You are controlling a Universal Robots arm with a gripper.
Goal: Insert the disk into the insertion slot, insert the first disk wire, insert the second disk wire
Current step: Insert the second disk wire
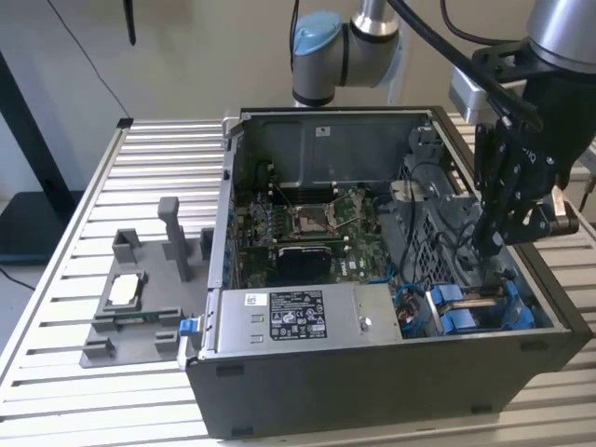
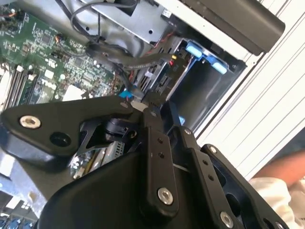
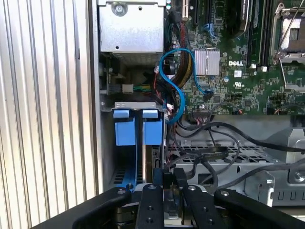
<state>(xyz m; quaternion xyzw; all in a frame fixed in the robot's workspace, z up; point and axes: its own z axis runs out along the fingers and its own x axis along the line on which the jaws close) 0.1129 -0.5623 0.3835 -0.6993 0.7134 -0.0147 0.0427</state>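
An open computer case (image 1: 372,372) sits on a slatted metal desk (image 1: 56,307), its motherboard (image 1: 317,233) exposed and a silver power-supply box (image 1: 298,317) lying along the near wall. A grey fixture tray (image 1: 140,307) rests on the desk at the exterior view's left of the case, well apart from the work. The robot arm (image 1: 345,47) reaches over the back of the case, and its black gripper (image 1: 491,244) hangs down inside the case at the exterior view's right, just above the insertion slot (image 1: 484,307) with its blue tabs. In the first wrist view the slot (image 3: 133,143) lies straight ahead of the gripper (image 3: 169,183), with two blue tabs (image 3: 152,131) side by side at its mouth and a blue-framed disk (image 3: 148,164) standing on edge inside the bay. The gripper's fingers (image 3: 157,179) are drawn in narrow, close together; whether they pinch a cable end cannot be told. A blue data cable (image 3: 174,86) loops beside the bay, and black wires (image 3: 219,143) trail across the perforated metal nearby. In the second wrist view the gripper (image 2: 151,110) points into the bay (image 2: 200,81), next to a small blue connector (image 2: 125,94).
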